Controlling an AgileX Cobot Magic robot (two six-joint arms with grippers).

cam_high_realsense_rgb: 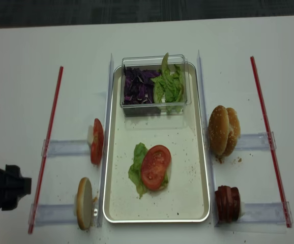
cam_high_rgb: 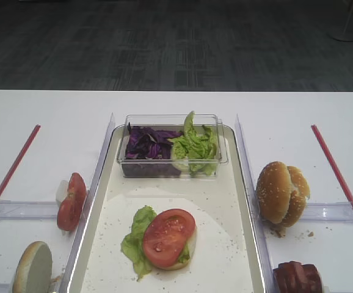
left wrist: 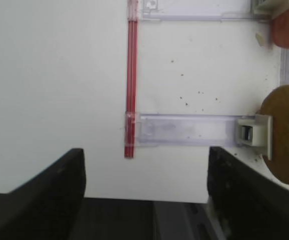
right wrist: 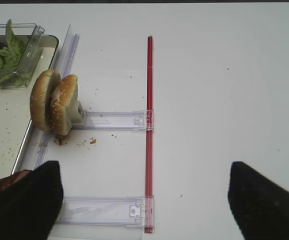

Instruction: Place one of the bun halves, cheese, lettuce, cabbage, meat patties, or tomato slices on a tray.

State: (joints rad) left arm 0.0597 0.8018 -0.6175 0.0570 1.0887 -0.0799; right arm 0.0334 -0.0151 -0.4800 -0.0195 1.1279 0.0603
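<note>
**Both grippers back, burger half built on the tray**

Front high view: the tray (cam_high_rgb: pixel 245 201) holds a stack of lettuce (cam_high_rgb: pixel 138 235) under a tomato slice (cam_high_rgb: pixel 167 237), seemingly on a bun piece. The clear tub (cam_high_rgb: pixel 171 146) at the far end holds cabbage (cam_high_rgb: pixel 148 143) and more lettuce. Spare tomato slices (cam_high_rgb: pixel 71 201) stand on edge left of the tray, a single bun half (cam_high_rgb: pixel 32 267) nearer the camera. Two bun halves (cam_high_rgb: pixel 281 192) stand on edge to the right, with a dark red-brown stack of discs (cam_high_rgb: pixel 297 278) below them. No gripper shows here.

Right wrist view: the right gripper (right wrist: pixel 144 200) hangs with its jaws spread wide and nothing between them, over bare table. The bun pair (right wrist: pixel 54 102) sits well up and to the left, clear of the jaws.

Left wrist view: the left gripper (left wrist: pixel 145 180) also has its jaws apart and empty. A bun half (left wrist: pixel 284 132) lies off to the right, outside the jaws.

Overhead view: only part of the left arm (cam_high_realsense_rgb: pixel 2 190) shows at the left edge.

Handling, as a judgement: a bun half is light, soft and crumbly, so pinch it gently across its edge. The tomato looks wet and slippery and would tear under pressure.
</note>
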